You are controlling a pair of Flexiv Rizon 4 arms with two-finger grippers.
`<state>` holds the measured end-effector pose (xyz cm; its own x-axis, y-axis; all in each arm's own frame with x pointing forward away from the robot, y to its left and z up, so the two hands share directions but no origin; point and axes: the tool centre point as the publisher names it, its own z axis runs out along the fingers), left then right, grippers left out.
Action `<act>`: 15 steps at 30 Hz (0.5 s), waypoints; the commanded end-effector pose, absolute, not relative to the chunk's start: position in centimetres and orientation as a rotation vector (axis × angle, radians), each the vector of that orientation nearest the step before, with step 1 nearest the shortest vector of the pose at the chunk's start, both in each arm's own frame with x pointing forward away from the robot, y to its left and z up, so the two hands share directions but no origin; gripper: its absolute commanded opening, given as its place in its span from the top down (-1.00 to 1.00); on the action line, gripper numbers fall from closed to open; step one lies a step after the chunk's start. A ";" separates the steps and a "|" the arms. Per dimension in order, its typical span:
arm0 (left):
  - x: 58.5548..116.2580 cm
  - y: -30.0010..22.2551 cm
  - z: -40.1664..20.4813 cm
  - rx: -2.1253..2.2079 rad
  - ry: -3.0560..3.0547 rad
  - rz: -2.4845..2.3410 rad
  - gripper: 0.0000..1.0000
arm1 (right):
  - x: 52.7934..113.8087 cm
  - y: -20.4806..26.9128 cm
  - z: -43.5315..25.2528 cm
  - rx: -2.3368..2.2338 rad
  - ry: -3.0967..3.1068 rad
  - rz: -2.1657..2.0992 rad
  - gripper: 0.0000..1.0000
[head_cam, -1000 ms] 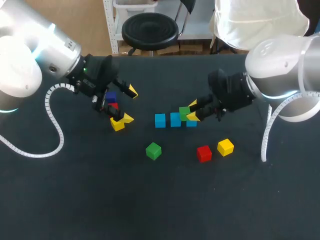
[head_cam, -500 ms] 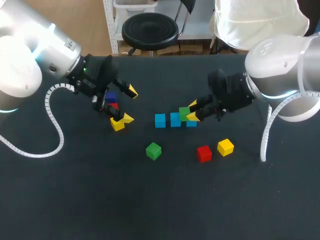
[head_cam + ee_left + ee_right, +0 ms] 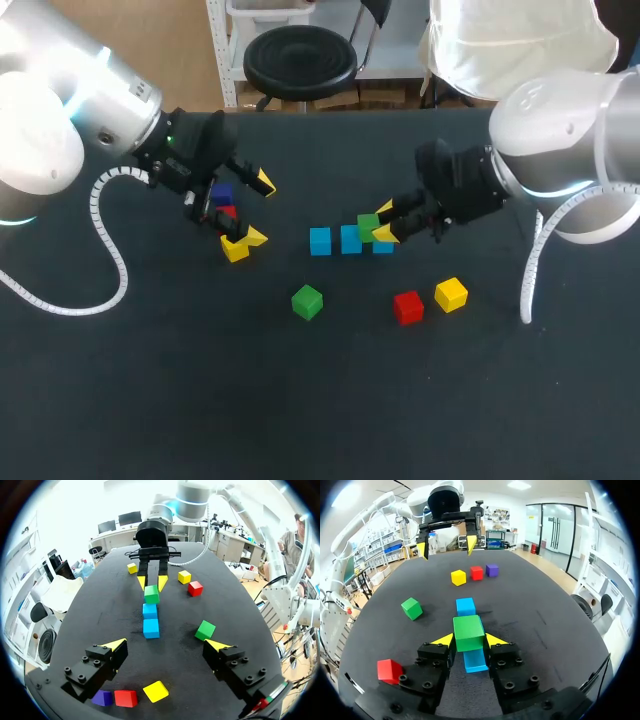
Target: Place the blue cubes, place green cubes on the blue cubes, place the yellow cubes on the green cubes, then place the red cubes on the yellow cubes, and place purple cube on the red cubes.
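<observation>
Fingers [image 3: 445,640] of the right gripper [image 3: 469,639]: pinching the small matte green cube [image 3: 468,631] from two sides, low over the row of blue cubes on the black cloth table [image 3: 150,400]
Nearest blue cube [image 3: 475,661]: lies under the gripper, back between its finger bases; a low descent could scrape it and skew the row
Seating: the held cube hides the middle of the row, and from above it seems to sit over a seam between two blue cubes; I cannot tell whether it touches them yet
Release risk: if let go off-centre, it would likely tilt into the seam or roll onto the cloth
Withdrawal risk: a fingertip dragging on the way out could pull the cube off its base
Far blue cube [image 3: 465,606]: just ahead of the held one, so an overshoot would knock it
Loose green cube [image 3: 412,608]: well apart to one side, safe
Left gripper [image 3: 446,545]: fingers spread wide and empty, above the yellow cube [image 3: 458,577], red cube [image 3: 477,573] and purple cube [image 3: 492,570]; too distant to collide
</observation>
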<state>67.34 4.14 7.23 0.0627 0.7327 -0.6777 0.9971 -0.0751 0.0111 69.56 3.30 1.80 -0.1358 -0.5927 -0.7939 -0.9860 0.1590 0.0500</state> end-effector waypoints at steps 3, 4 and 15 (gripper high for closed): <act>67.4 4.2 7.2 1.862 1.713 -0.718 -1.00 | 69.7 3.3 1.7 -1.499 1.806 0.800 1.00; 67.4 4.2 7.2 1.862 1.713 -0.718 -1.00 | 69.7 3.2 1.7 -1.499 1.806 0.800 1.00; 67.4 4.2 7.2 1.862 1.713 -0.718 -1.00 | 69.9 3.2 1.8 -1.496 1.799 0.799 1.00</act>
<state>67.34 4.14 7.23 0.0627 0.7327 -0.6777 0.9971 -0.0751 0.0111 69.77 3.23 1.85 -0.1322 -0.5882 -0.7978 -0.9858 0.1624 0.0436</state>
